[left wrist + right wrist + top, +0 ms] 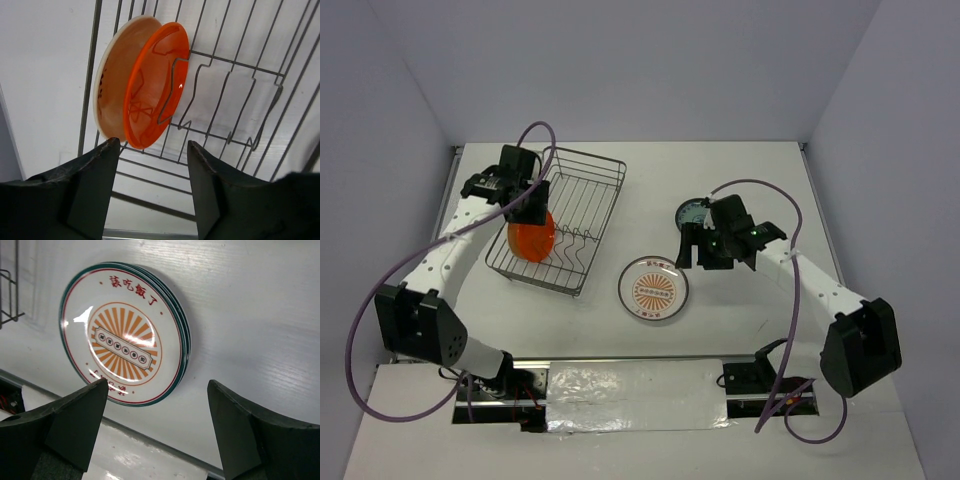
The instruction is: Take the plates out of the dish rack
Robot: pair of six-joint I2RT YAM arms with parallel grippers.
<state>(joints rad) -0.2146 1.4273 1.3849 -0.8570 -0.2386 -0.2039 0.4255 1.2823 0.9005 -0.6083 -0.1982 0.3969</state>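
Observation:
The dish rack (582, 205) (235, 95) stands at the left of the table. Two plates stand upright in its near end: an orange plate (532, 240) (152, 85) and a cream plate (106, 75) right behind it. My left gripper (531, 217) (152, 165) hangs open just above them, with nothing between its fingers and the orange rim close to the left fingertip (111, 150). A sunburst plate (653, 288) (122, 335) lies face up on a small stack on the table. My right gripper (692, 255) (157, 390) is open beside that stack, empty.
A dark teal plate (692, 212) lies on the table behind the right wrist, partly hidden by it. The far part of the rack holds only straight wires (220, 100). A foil-covered strip (630, 395) runs along the near edge between the arm bases.

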